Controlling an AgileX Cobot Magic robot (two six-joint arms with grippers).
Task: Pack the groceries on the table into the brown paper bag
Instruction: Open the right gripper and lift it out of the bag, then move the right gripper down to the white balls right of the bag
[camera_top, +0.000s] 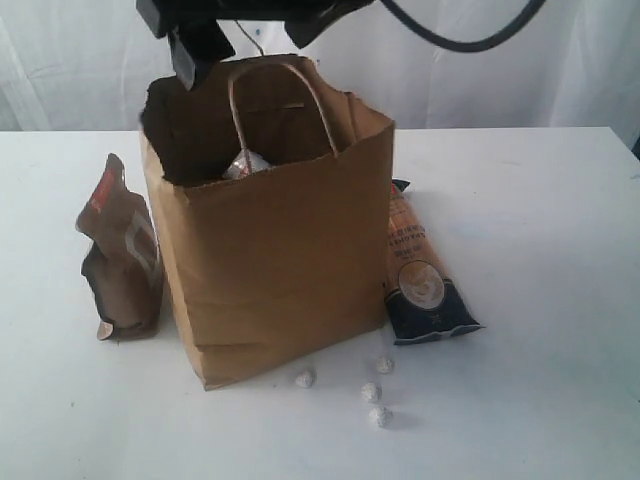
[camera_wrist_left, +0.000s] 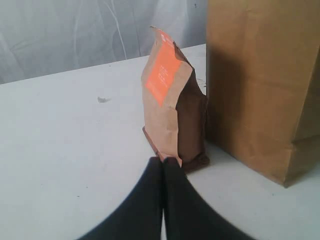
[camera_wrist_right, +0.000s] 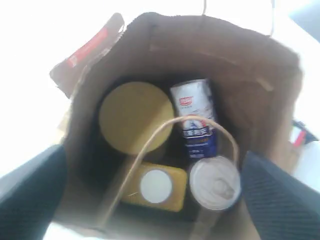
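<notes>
The left gripper (camera_wrist_left: 163, 161) had its fingers (camera_wrist_left: 145, 205) clenched flat against each other, with the tips in the air, well short of the dark-brown pouch (camera_wrist_left: 172, 115). The pouch stood upright at the left of the exterior frame, just beside the brown paper bag (camera_top: 280, 260), probably awaiting pickup.

The right gripper (camera_wrist_right: 152, 157) hung over the bag mouth at the upper centre of the exterior frame. Its fingers (camera_wrist_right: 30, 195) were spread wide and released, grasping nothing. This posture suited a drop just completed or a withdrawal.

Four items stood inside the bag, packed close together:
- gold-lidded clear jar (camera_wrist_right: 131, 116)
- small white-blue carton (camera_wrist_right: 196, 117)
- white-capped yellow grain bottle (camera_wrist_right: 156, 186)
- silver-lidded clear can (camera_wrist_right: 215, 182)

The long orange-navy packet (camera_top: 425, 280) lay on the table (camera_top: 540, 250), right of centre in the exterior frame, against the bag wall. Judged from this layout, two items were left to pack.
</notes>
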